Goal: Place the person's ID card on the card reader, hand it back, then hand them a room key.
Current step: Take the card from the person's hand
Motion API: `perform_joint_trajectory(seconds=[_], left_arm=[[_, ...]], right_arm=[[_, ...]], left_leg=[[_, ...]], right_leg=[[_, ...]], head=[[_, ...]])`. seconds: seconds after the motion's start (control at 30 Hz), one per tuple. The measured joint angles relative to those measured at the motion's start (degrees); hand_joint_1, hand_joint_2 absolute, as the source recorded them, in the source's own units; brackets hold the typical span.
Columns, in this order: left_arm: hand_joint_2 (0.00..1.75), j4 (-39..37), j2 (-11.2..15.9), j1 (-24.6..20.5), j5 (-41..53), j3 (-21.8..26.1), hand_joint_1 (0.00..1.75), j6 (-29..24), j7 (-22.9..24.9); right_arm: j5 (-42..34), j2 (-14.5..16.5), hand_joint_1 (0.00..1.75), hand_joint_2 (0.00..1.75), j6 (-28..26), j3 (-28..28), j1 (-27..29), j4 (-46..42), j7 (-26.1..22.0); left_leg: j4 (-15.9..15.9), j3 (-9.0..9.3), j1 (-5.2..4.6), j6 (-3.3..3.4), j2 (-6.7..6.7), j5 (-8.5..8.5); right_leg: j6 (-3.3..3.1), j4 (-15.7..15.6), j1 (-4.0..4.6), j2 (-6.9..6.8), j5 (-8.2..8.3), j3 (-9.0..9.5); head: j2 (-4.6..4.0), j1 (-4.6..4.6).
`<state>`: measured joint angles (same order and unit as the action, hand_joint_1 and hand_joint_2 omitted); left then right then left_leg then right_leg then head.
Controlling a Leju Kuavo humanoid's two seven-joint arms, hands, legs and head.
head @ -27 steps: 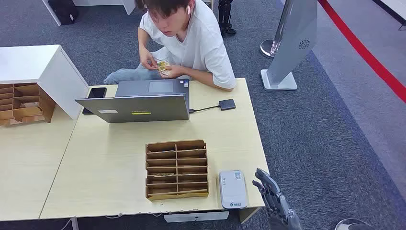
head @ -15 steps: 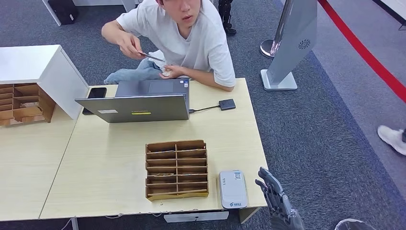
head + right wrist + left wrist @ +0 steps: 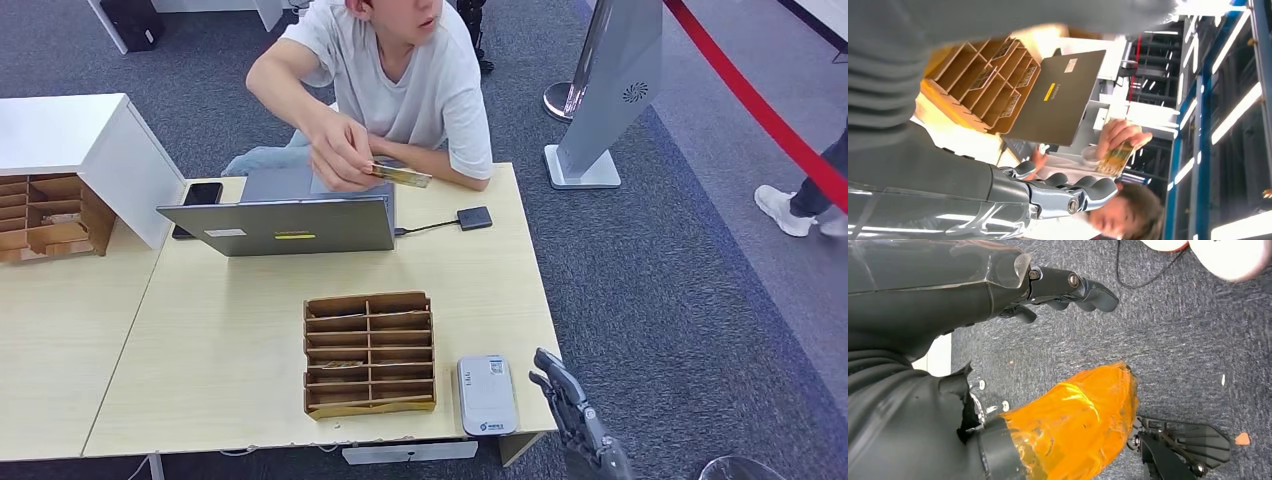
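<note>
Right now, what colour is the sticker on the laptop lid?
Yellow, a small strip on the grey laptop lid; the sticker is clearest in the right wrist view.

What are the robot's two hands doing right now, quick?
Left hand: holds nothing, hanging over the carpet; open.
Right hand: open, empty, beside the table's corner.

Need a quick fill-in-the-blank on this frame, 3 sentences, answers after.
1. The ID card is held by the ____.
2. The card reader lies on the table beside the wooden ____.
3. The right hand holds ____.

Answers: person; organizer; nothing
</note>
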<state>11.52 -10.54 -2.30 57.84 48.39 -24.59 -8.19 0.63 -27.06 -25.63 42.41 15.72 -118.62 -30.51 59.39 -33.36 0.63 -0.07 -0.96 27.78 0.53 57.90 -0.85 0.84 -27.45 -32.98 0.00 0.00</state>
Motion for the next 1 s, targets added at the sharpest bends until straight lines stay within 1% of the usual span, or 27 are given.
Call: perform_joint_trajectory(seconds=[0.23,0.4,0.57,0.7,0.8,0.9,1.0], left_arm=[[0.00,0.0,0.0,-0.1,0.6,-0.1,0.00,0.8,-0.9],[0.00,0.0,0.1,-0.2,1.3,-0.1,0.00,0.9,0.0],[0.00,0.0,0.1,-0.2,1.6,-0.1,0.00,1.0,0.3],[0.00,0.0,0.1,-0.3,2.0,-0.2,0.00,1.6,0.0],[0.00,0.0,0.1,-0.5,2.4,-0.3,0.00,1.9,0.1],[0.00,0.0,0.1,-0.6,3.1,-0.7,0.00,2.1,0.8],[0.00,0.0,0.1,-0.7,3.6,-1.1,0.00,2.3,1.3]], right_arm=[[6.0,1.5,0.00,1.75,2.4,-1.9,-2.1,0.2,2.3],[11.7,3.8,0.00,1.75,3.5,-4.2,-3.3,0.4,4.8],[15.2,5.6,0.00,1.75,3.8,-6.2,-4.1,0.7,6.2],[22.2,7.2,0.00,1.75,3.7,-8.2,-6.3,2.0,9.9],[29.0,8.6,0.00,1.75,3.4,-9.4,-8.7,3.4,13.1],[36.5,10.1,0.00,1.75,2.6,-9.9,-11.3,4.6,16.6],[42.6,11.3,0.00,1.75,1.6,-9.9,-13.5,5.5,19.6]], left_leg=[[0.0,0.02,0.00,0.00,0.00,-0.01],[0.0,0.02,0.00,0.00,0.00,-0.01],[0.0,0.00,0.00,0.00,0.00,-0.01],[0.0,0.01,0.00,0.00,0.01,-0.01],[0.0,0.02,0.00,0.01,0.00,-0.04],[0.0,0.03,0.00,0.01,0.00,-0.05],[0.0,0.03,0.01,0.00,-0.01,-0.05]], right_leg=[[0.00,0.0,0.00,0.00,0.00,0.00],[0.00,0.0,0.00,0.01,0.00,0.00],[0.00,0.0,0.00,0.00,0.00,0.00],[0.00,0.0,0.00,0.01,0.01,0.01],[0.00,0.0,0.00,0.01,0.02,0.01],[-0.01,0.0,0.00,0.01,0.03,0.01],[-0.01,0.0,0.01,0.01,0.03,0.01]], head=[[0.00,0.00],[0.00,0.00],[0.00,0.01],[0.00,0.01],[0.00,0.00],[0.00,0.00],[0.00,0.00]])
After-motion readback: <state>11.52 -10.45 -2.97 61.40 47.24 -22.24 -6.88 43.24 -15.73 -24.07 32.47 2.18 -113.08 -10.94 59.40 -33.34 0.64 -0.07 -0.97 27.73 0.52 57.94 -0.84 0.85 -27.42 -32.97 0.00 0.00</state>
